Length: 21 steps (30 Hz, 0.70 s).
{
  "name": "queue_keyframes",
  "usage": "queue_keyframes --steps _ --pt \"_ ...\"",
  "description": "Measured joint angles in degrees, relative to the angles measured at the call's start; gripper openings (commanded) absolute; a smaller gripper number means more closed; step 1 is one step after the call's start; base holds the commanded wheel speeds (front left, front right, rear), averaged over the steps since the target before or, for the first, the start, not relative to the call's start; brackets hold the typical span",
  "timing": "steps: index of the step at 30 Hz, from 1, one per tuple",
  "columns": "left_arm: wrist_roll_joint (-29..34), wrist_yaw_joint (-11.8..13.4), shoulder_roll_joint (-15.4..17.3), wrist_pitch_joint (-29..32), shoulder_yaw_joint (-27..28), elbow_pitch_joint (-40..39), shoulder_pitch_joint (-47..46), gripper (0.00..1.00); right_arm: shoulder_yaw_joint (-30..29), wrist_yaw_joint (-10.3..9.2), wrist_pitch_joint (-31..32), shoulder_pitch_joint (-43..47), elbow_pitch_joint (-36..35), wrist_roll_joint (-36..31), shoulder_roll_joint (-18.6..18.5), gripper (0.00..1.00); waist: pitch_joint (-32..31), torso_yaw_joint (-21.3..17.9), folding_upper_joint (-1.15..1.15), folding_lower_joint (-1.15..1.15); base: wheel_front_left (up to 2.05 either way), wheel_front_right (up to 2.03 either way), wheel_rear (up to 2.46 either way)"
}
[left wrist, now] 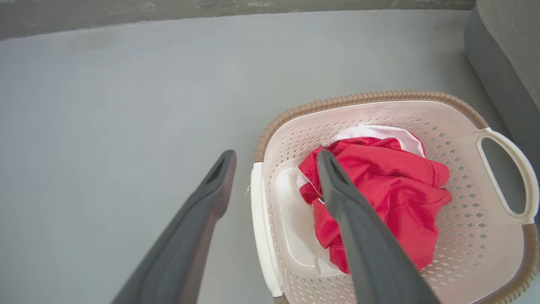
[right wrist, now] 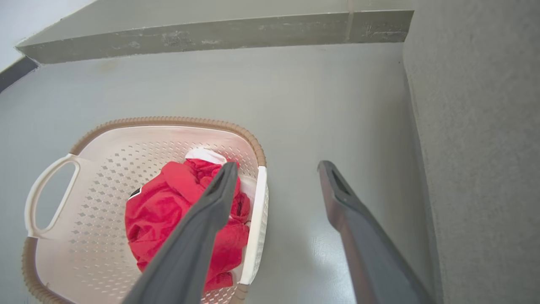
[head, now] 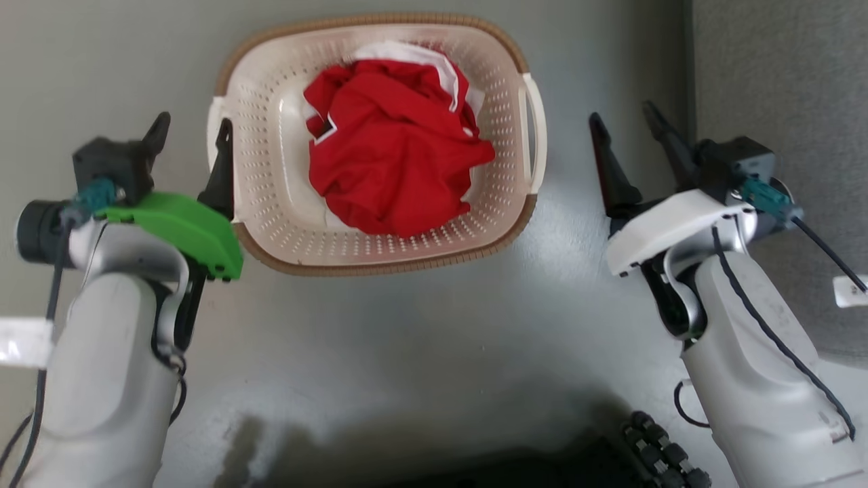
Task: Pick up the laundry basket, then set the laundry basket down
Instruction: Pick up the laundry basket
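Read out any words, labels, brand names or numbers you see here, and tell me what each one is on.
No text can be read.
Laundry basket: no label or brand visible.
Red garment: no print visible.
White tag by the left arm and white tag by the right arm: too blurred to tell whether they carry text.

Left gripper (head: 192,129) fingers spread wide; right gripper (head: 622,115) fingers likewise, both pointing forward.

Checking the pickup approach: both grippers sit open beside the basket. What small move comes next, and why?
Probably shift the right gripper inward to the basket's right handle: the head view shows bare floor between them, while the left gripper's inner finger overlaps the left handle. Then both, now open, could close.
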Motion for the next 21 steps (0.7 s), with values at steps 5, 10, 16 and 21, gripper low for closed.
queue_keyframes --steps 5,10,16,21 --pt "-1.1 -1.3 -1.1 1.1 -0.1 4.5 -3.4 1.0 1.6 0.32 0.0 -2.9 3.9 0.2 0.0 1.0 2.6 -0.2 0.0 0.0 0.0 0.0 0.0" --pt "-1.4 -2.4 -1.1 2.1 0.0 9.3 -6.0 1.0 3.8 0.82 -0.1 -5.9 6.6 1.9 -0.1 1.0 4.7 -0.5 0.0 0.0 0.0 0.0 0.0" --pt "-1.4 -3.5 -1.0 3.0 -0.1 14.3 -9.5 1.0 6.2 0.82 -0.6 -8.9 9.8 4.0 -0.1 1.0 6.7 -0.7 0.0 0.0 0.0 0.0 0.0" --pt "-1.7 -4.4 -1.1 3.6 -0.5 18.8 -12.0 1.0 8.2 0.82 -0.8 -11.1 13.1 5.9 -0.1 1.0 8.0 -0.7 0.0 0.0 0.0 0.0 0.0"
